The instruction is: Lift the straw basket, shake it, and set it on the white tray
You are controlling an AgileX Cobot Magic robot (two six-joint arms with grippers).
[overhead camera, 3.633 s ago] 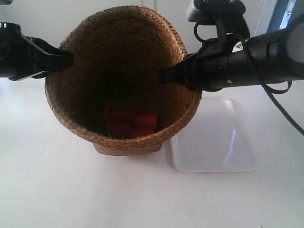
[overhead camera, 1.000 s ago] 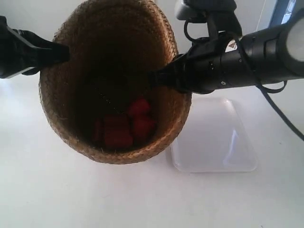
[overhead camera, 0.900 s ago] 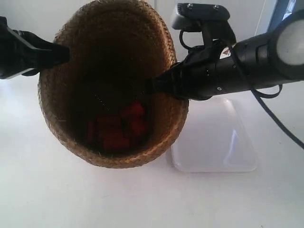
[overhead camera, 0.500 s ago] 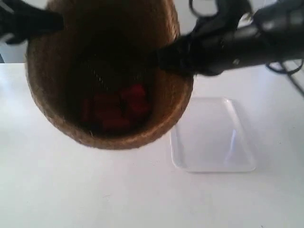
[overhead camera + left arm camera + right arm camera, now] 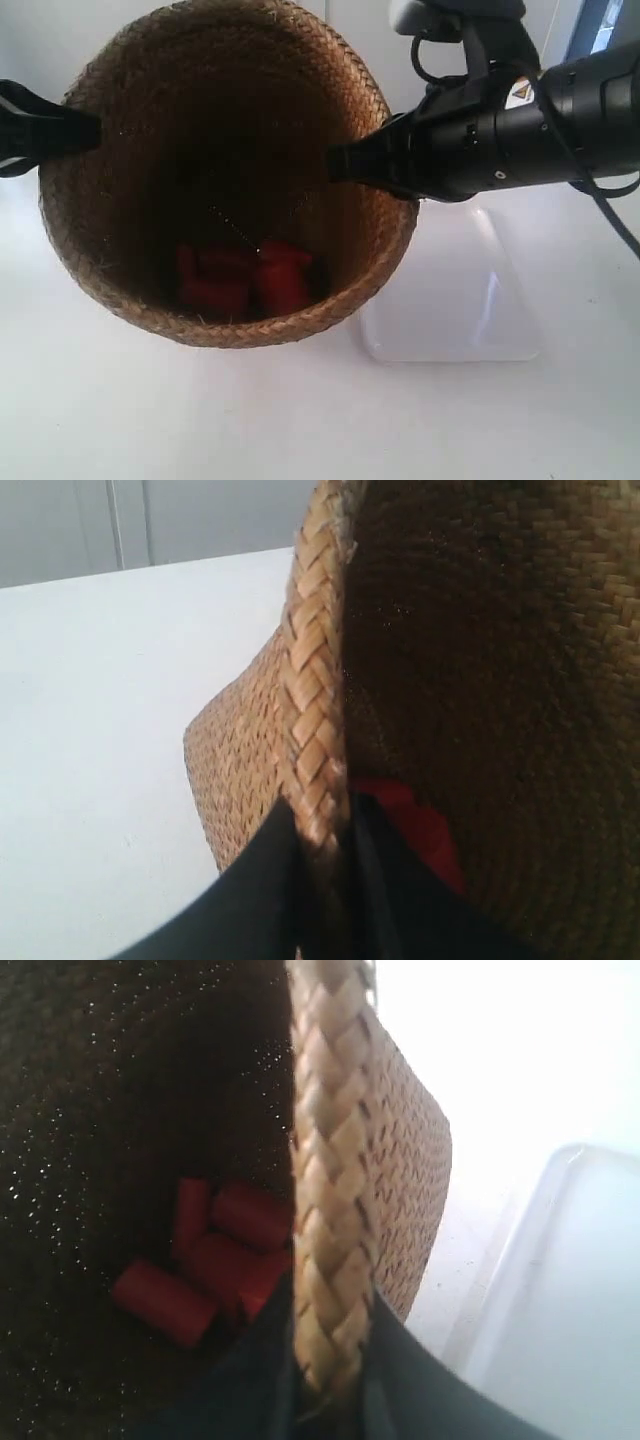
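Straw basket hung between the arm at the exterior view's left and the arm at the exterior view's right, mouth toward the camera, red cylinders at its bottom. White tray lay on the table beside it, one edge hidden behind the rim.

Left wrist view: left gripper clamped on the braided rim, one finger inside, one outside.

Right wrist view: right gripper pinched the rim likewise; tray beside the basket, not under it.
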